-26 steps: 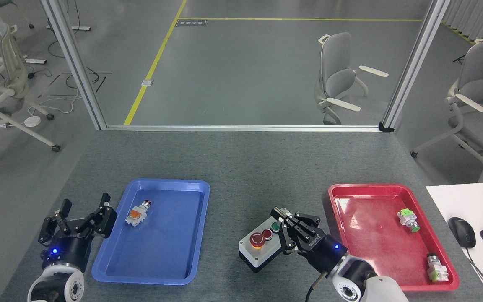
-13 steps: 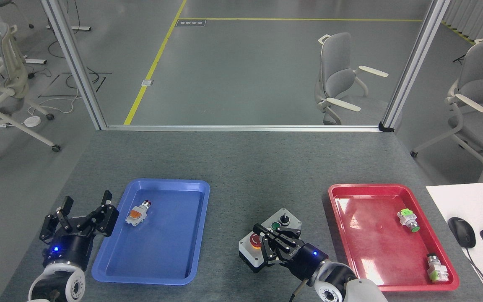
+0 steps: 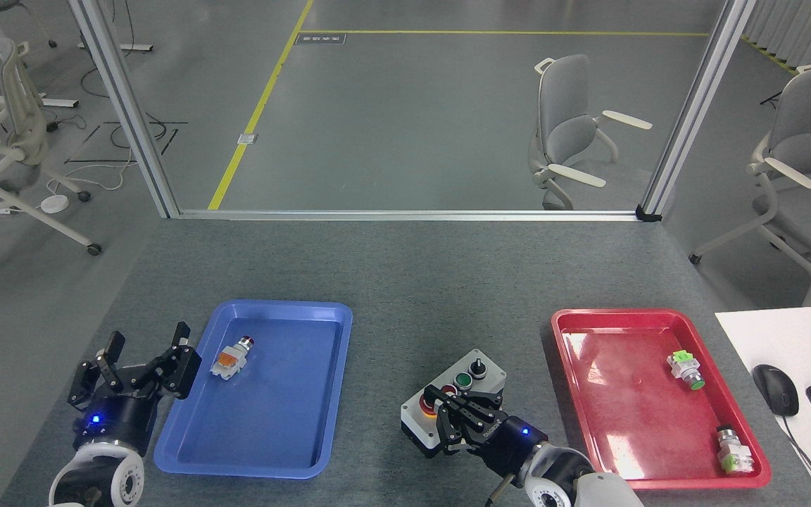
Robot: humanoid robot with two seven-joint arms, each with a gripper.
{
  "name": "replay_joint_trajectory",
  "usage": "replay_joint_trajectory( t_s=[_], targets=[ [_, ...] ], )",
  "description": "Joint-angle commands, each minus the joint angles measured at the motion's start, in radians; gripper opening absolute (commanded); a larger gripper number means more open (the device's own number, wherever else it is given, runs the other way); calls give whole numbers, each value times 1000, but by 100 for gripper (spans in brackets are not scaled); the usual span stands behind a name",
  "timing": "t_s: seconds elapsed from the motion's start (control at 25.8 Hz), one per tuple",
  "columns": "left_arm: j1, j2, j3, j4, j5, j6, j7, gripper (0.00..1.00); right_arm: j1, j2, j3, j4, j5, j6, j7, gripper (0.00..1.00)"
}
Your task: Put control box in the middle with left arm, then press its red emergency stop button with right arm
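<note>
The control box (image 3: pixel 453 401) sits on the surface (image 3: pixel 405 274) between the blue tray (image 3: pixel 194 451) and red tray (image 3: pixel 666 479), toward 6 o'clock. Within the last second the right end effector (image 3: pixel 448 415) shifted from the box's green button onto the red emergency stop button (image 3: pixel 428 404), fingers clenched over it, grasping nothing; pressing appears underway. The left end effector (image 3: pixel 141 366) idles released at 8 o'clock.

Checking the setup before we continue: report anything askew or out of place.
The control box sits skewed on the table, its row of controls running diagonally. The push-button part in the blue tray lies on its side. Nothing spilled or visibly damaged.
</note>
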Motion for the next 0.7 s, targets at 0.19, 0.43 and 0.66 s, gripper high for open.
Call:
replay_joint_trajectory(
  t_s=[0.19,0.43,0.66],
  targets=[
    [32,-62,-89,6,-2,9,6,99,-3,3,3,59,0,0,21,0],
    [72,-163,-123,20,-18,14,11,99,-3,3,22,62,-5,0,18,0],
    [72,-169,-123,33,-103,15,23,99,-63,-11,-9,42,-63,83,-28,0]
  ],
)
